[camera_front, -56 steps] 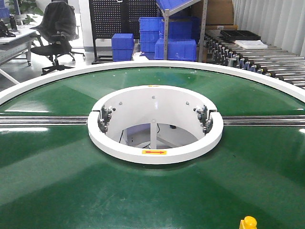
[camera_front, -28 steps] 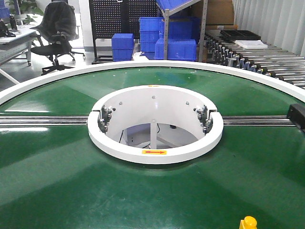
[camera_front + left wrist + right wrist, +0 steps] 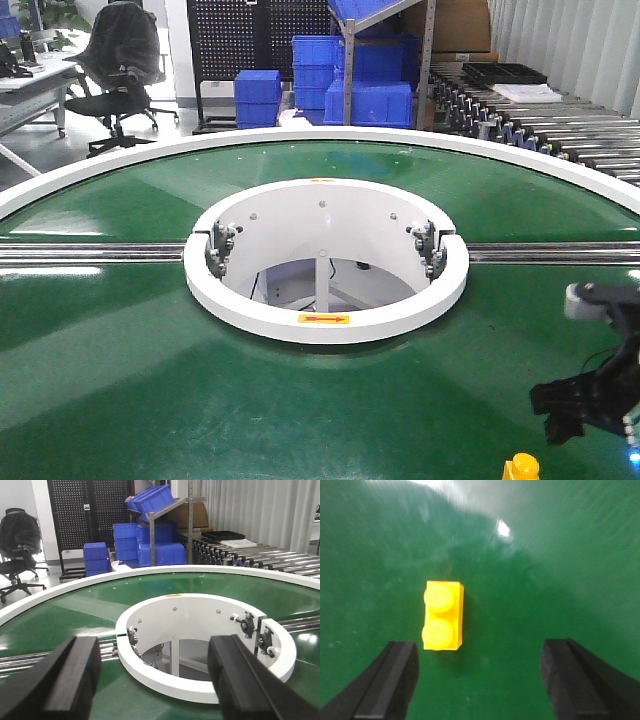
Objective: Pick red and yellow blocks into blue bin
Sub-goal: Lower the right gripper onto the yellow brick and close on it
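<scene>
Yellow block (image 3: 443,615) at belt's (image 3: 120,400) front-right edge | right gripper (image 3: 481,650) pointing down over it, fingers spread | left gripper (image 3: 155,655) level, fingers spread.

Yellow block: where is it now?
The yellow block lies on the green belt, at the bottom edge right of centre in the front view, near the open right gripper.

The round green table (image 3: 120,390) (glossy, with a white outer rim) has a white ring (image 3: 325,322) at its centre and steel rails (image 3: 90,253) running out to either side. One yellow block (image 3: 443,615) lies on the green, studs up.
</scene>
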Available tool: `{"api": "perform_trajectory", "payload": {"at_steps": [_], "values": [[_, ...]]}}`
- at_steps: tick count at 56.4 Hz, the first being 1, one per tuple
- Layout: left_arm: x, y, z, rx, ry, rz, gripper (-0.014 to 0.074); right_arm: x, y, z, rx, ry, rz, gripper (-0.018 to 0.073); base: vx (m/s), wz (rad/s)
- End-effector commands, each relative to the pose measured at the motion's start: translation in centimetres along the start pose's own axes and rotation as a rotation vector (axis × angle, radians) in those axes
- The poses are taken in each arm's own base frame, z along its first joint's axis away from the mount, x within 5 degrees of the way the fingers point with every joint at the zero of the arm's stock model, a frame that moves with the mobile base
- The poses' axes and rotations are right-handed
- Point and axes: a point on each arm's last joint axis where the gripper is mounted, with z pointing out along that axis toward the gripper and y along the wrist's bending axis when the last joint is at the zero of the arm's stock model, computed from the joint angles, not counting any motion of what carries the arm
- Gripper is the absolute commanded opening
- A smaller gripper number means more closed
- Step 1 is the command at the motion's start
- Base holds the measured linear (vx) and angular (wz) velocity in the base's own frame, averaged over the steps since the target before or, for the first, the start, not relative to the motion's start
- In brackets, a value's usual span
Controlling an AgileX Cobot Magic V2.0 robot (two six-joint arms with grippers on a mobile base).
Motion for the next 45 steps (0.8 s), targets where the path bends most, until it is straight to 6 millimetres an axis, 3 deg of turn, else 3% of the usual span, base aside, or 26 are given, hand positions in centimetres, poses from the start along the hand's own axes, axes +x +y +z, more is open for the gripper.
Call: {"api": "perform_trajectory", "payload": {"at_steps": [1,15,37,45], "values": [[-2.1,0.0,-0.4,-0.007,-0.123,-0.013,0.0576,-1.3,0.4,-0.3,-0.013,-0.067,0.0,0.0535,0.0,0.0],[-2.0,0.0,-0.4,-0.007,-0.123,-0.012,0.0576,-1.5,3.7,3.2,-0.041,-0.026,-0.104,0.0535,0.0,0.0],[-1.7,0.0,-0.4,-0.002,-0.089,-0.008,0.0576,-1.6,3.7,8.8,0.008,0.069,-0.061,0.0526,0.0,0.0],[-1.6,0.0,-0.4,-0.001,-0.069,0.006,0.0576,-1.6,3.8,10.1,0.007,0.076,-0.053,0.0423,0.0,0.0]]}}
